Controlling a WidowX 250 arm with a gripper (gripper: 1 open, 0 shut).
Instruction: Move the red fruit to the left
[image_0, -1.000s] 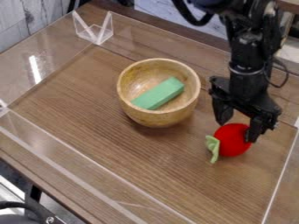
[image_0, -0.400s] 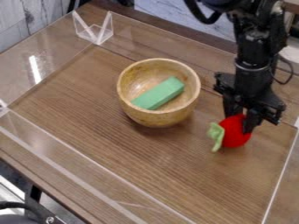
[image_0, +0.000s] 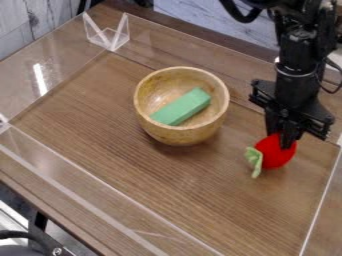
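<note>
The red fruit (image_0: 274, 153), small and bright red with green leaves (image_0: 254, 162) at its lower left, sits at the right side of the wooden table. My gripper (image_0: 285, 136) points straight down onto it, with its black fingers (image_0: 273, 126) shut on the fruit's top. The fruit's upper part is hidden by the fingers. I cannot tell whether the fruit is touching the table or held just above it.
A wooden bowl (image_0: 154, 117) holding a green block (image_0: 181, 106) stands left of the fruit. Clear plastic walls (image_0: 54, 75) edge the table, and a clear stand (image_0: 106, 33) sits at the back left. The right wall (image_0: 325, 190) runs close beside the fruit.
The gripper's fingers came down around the red fruit and closed on it. The fruit has since shifted slightly to the right and back with the gripper.
</note>
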